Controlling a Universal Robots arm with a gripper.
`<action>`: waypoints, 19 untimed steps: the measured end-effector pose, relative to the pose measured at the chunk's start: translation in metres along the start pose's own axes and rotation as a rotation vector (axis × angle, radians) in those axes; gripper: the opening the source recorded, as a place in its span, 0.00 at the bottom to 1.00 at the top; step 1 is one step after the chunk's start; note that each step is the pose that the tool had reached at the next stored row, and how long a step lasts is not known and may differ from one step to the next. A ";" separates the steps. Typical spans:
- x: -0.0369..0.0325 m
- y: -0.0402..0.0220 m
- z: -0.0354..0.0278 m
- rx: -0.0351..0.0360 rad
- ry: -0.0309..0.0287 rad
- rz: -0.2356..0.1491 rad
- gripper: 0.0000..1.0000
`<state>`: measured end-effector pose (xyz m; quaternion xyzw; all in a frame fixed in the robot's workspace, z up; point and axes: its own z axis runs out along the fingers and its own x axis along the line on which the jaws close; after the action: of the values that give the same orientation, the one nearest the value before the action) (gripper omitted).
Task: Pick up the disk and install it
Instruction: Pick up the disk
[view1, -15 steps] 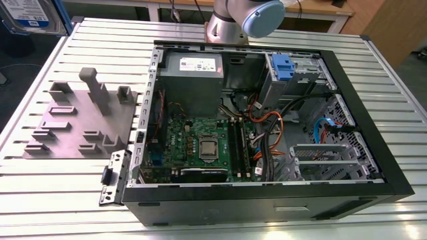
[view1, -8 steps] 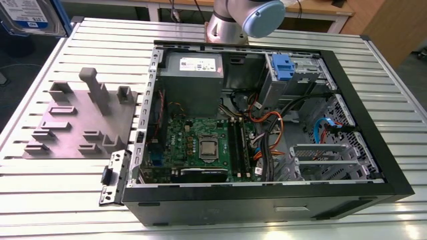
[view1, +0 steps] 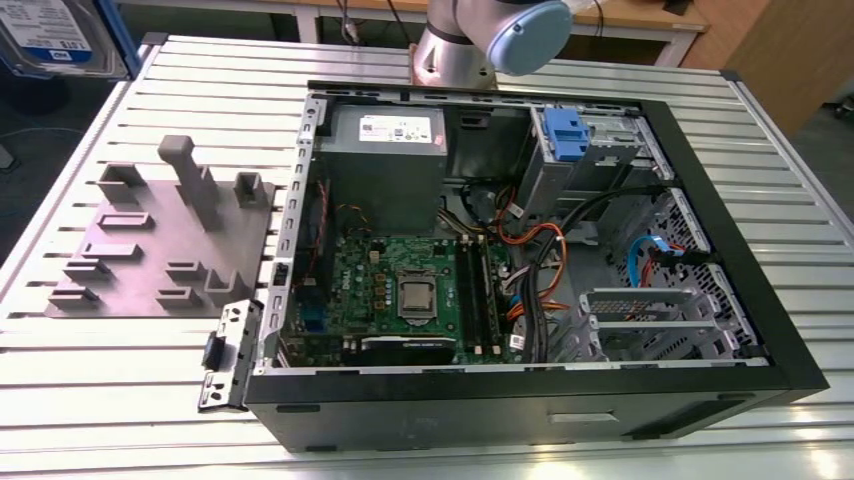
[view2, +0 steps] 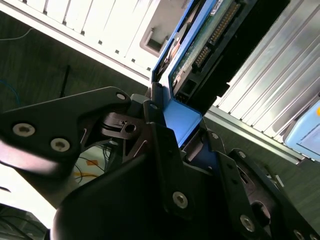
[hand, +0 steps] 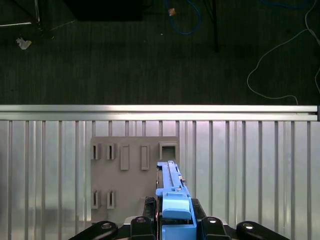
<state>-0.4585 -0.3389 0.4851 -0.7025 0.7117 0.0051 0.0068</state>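
Gripper (hand: 175, 227) has its fingers (view2: 162, 145) pinched onto the blue bracket of the disk (hand: 172, 185), so the drive's held edge-on. Past it in the first wrist view is the grey fixture plate (hand: 125, 175) on the slatted table (hand: 250, 165), then dark floor. In the exterior view that plate's at 9 o'clock from the open PC case (view1: 507, 405), with the robot arm (view1: 487, 40) at 12.
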 end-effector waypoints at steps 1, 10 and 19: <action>0.0013 0.0000 0.0000 0.0000 0.0000 0.000 0.37; 0.0109 -0.0002 -0.0002 0.0000 0.0000 0.000 0.37; 0.0152 -0.0002 -0.0013 -0.0001 0.0001 0.000 0.37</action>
<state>-0.4584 -0.3541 0.4862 -0.7025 0.7117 0.0051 0.0068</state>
